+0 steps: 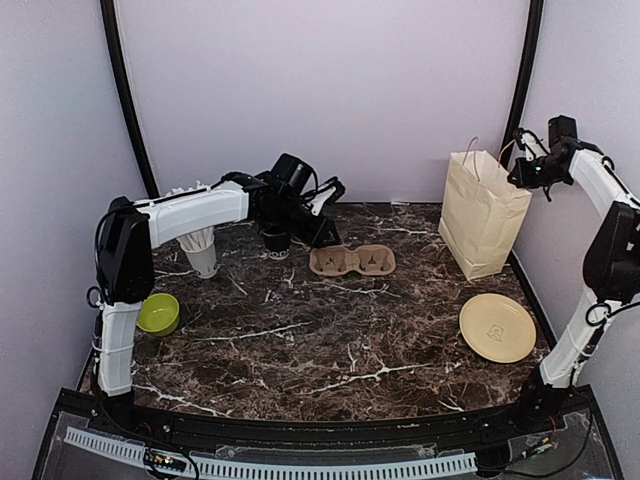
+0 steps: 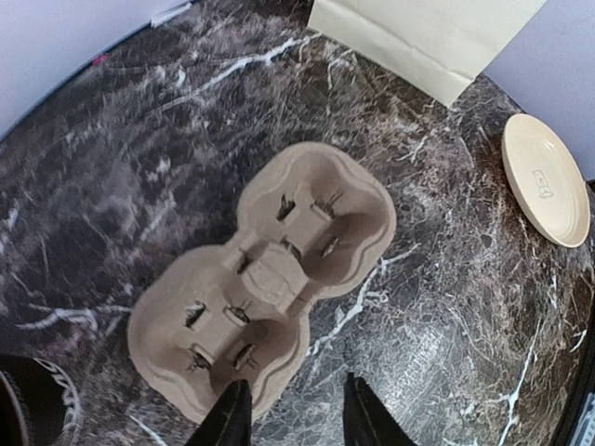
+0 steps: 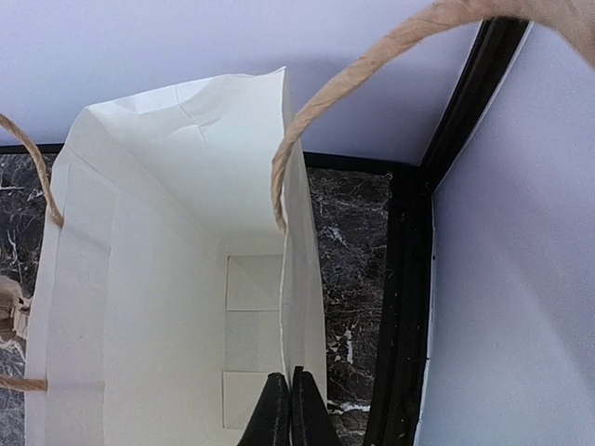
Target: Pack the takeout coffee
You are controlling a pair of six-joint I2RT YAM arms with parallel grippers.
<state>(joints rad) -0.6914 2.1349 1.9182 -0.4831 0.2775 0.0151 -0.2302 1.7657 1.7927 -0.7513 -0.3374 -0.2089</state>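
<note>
Though half tucked under the left arm, made out the takeout coffee [image 1: 275, 244] in the upper middle of the top view, a bit left of centre. Looked upright on the marble table [image 1: 300, 350], just left of the cardboard cup carrier [image 1: 352, 261]. Caught only a dark sliver of it in the bottom-left corner of the left wrist view. Wasn't in any grip.

Spotted the left gripper [image 2: 296, 381] hovering by the near edge of the carrier, fingers spread moderately with nothing between them but marble. Read that as the reach-for-the-carrier step, not yet done, and aimed more at the carrier than the cup, tbh.

Found the right gripper [image 3: 286, 376] up at the far right, fingers pinched tight on the right-hand wall of the paper bag [image 3: 167, 279], propping the mouth open. Saw nothing inside the bag.

When it came to the cup, would have swung the left gripper over to centre the cup between the fingers first, then come in level at the sleeve, below the lid. Would have squeezed gently, to avoid crushing the paper or popping the lid. Would have carried it dead upright and lowered it straight down, no tilting. Would have held that right pinch steady too.

Further out, noticed the pale cup of straws [image 1: 202, 250] right by the left forearm in the upper left, easy to clip with the arm. Also clocked the lime-green bowl [image 1: 158, 313] at the left edge and the tan plate [image 1: 497, 327] at lower right, both well apart from the cup.
</note>
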